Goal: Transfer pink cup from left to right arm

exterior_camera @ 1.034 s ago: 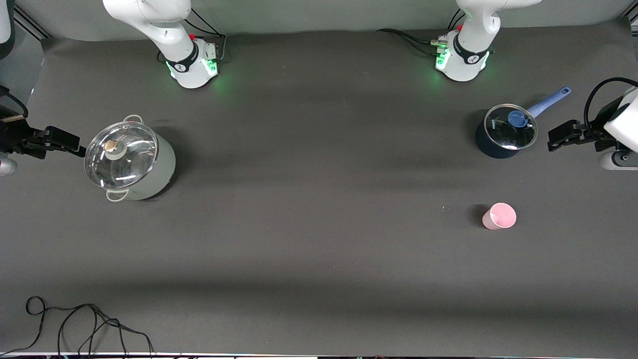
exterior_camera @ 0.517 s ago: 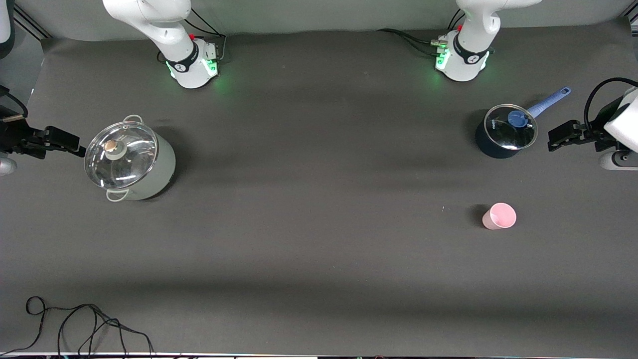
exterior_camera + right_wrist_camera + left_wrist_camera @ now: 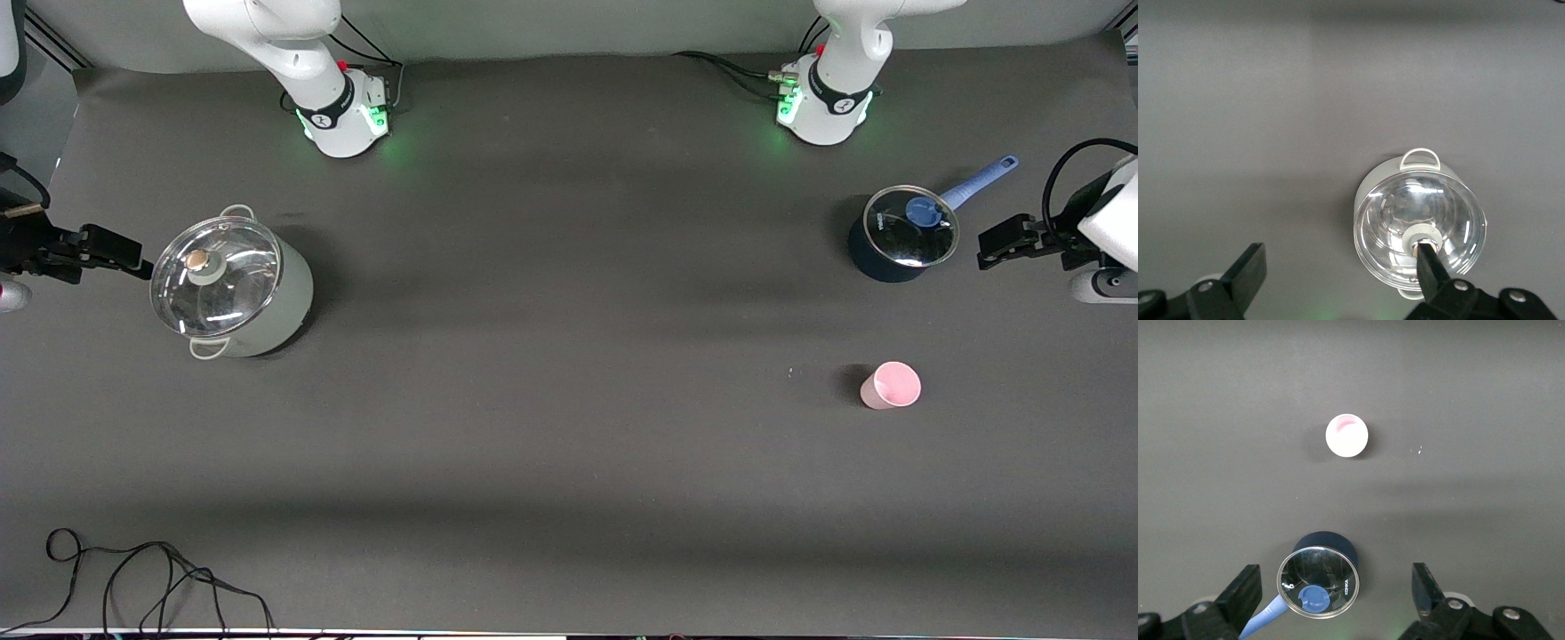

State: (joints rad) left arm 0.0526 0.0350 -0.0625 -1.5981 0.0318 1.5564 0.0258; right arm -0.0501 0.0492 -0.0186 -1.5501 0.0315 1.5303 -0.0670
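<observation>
Nothing is held yet: the pink cup [image 3: 890, 386] is set upright on the table [image 3: 569, 427] in the lower right of the front view, nearer the camera than the lidded blue saucepan [image 3: 900, 234]. The left tool [image 3: 1000, 242], fingers apart, is hung high at the right edge, presumably for an approach from above. The right tool [image 3: 102, 251], likewise spread, is kept waiting beside the grey pot [image 3: 229, 283] at the left edge.

Table [image 3: 569, 444] cover looked matt dark cloth, faintly creased. Pink cup [image 3: 890, 386]: smooth plastic, dull sheen. Grey pot [image 3: 233, 289]: satin metal body, glossy glass lid [image 3: 216, 276], brassy knob. Blue pan [image 3: 898, 240]: dark matt body, shiny glass lid, matt plastic-looking handle. Arm shells glossy white; gripper fingers [image 3: 1245, 590] matt black
</observation>
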